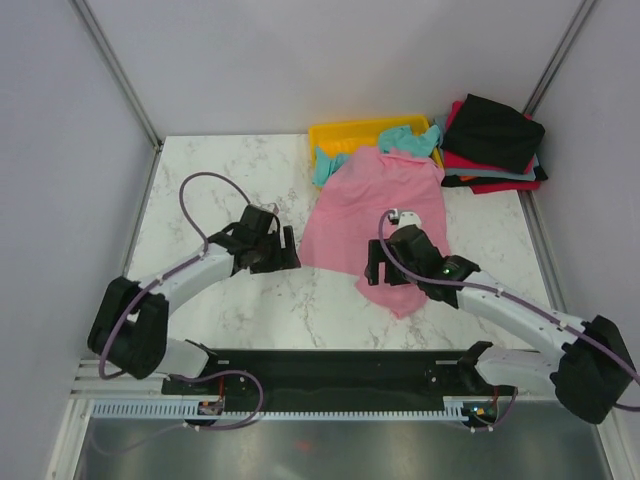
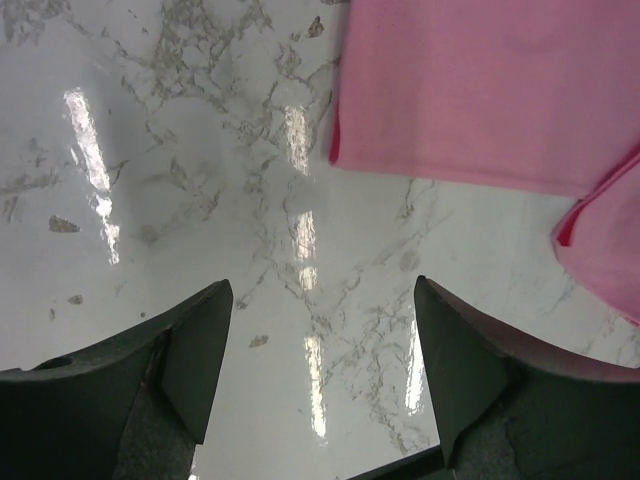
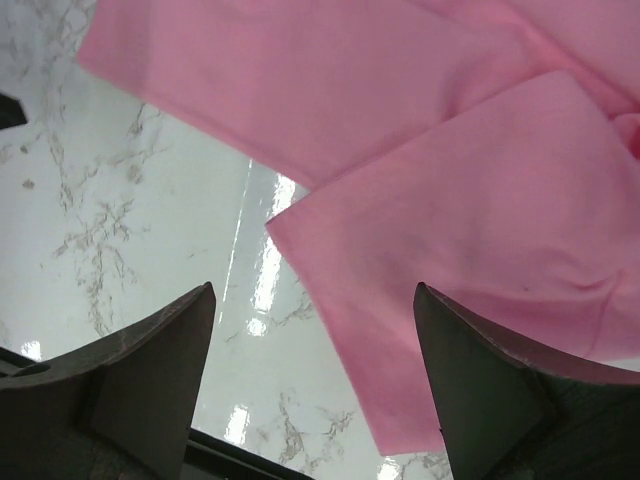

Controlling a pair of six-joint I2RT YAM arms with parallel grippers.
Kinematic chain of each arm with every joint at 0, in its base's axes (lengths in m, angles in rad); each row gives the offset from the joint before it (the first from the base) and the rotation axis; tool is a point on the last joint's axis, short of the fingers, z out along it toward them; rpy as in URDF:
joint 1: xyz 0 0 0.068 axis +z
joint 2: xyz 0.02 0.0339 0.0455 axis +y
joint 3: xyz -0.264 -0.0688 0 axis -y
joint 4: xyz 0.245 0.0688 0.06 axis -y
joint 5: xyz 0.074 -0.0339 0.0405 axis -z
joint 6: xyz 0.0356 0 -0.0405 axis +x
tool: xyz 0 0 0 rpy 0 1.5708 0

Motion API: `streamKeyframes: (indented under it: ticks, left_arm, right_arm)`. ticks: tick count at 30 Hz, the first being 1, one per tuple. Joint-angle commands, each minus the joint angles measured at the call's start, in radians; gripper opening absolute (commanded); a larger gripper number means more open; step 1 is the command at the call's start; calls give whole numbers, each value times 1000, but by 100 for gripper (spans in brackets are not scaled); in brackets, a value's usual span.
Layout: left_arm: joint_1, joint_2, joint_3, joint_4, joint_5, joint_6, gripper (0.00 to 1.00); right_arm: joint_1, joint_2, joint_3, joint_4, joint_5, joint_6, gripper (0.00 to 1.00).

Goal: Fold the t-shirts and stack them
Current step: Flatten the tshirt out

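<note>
Two sets of fingers are apart and empty: the left gripper (image 2: 320,300) over the white marble table (image 2: 200,150) beside the soft pink cotton t-shirt (image 2: 480,90), the right gripper (image 3: 312,300) above its doubled corner. If only one layer is pinched, the shirt could be dragged crooked.

Tees: 1 pink (image 1: 372,210), some teal (image 1: 408,140), a stack of black (image 1: 495,130), red and grey-blue. Yellow tray (image 1: 342,131) x1. 2 tools: L tool (image 2: 320,300), R tool (image 3: 312,295).

Marble table (image 1: 220,180) open left of pink tee (image 1: 375,215), yellow tray (image 1: 350,133) at back middle, stacked tees (image 1: 495,145) crowd far right
</note>
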Motion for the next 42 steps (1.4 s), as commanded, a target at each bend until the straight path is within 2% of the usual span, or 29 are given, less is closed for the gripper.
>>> streamKeyframes:
  ticks: [1,5,9,18,25,31,34,35,37,40,42]
  left_arm:
    - [-5,103,59,120,-15,-46,80]
    - [-5,160,70,154,-1,-59,79]
    - [-5,167,61,158,-18,-47,79]
    - [32,11,-38,155,-47,-36,79]
    - [35,-92,-119,157,-66,-36,80]
    - [35,-103,-154,180,-63,-41,80]
    - [33,-100,-160,195,-55,-41,81]
    - [33,-92,-156,201,-50,-41,81]
    - [35,-80,-145,206,-47,-43,81]
    - [35,-43,-119,221,-31,-50,81]
    - [30,-5,-102,237,-11,-50,81]
  right_arm:
    - [75,79,71,10,1,-39,88]
    - [141,166,112,3,53,-40,76]
    - [194,304,169,-6,68,-34,71]
    - [221,510,223,-19,163,-16,61]
    - [223,587,221,24,217,-11,53]
    - [223,614,229,26,225,-13,40]
    - [221,620,229,26,234,-11,22]
    - [221,613,223,39,237,-11,11]
    - [221,602,203,52,245,-2,0]
    - [221,521,126,95,292,35,0]
    - [218,395,62,153,310,53,0]
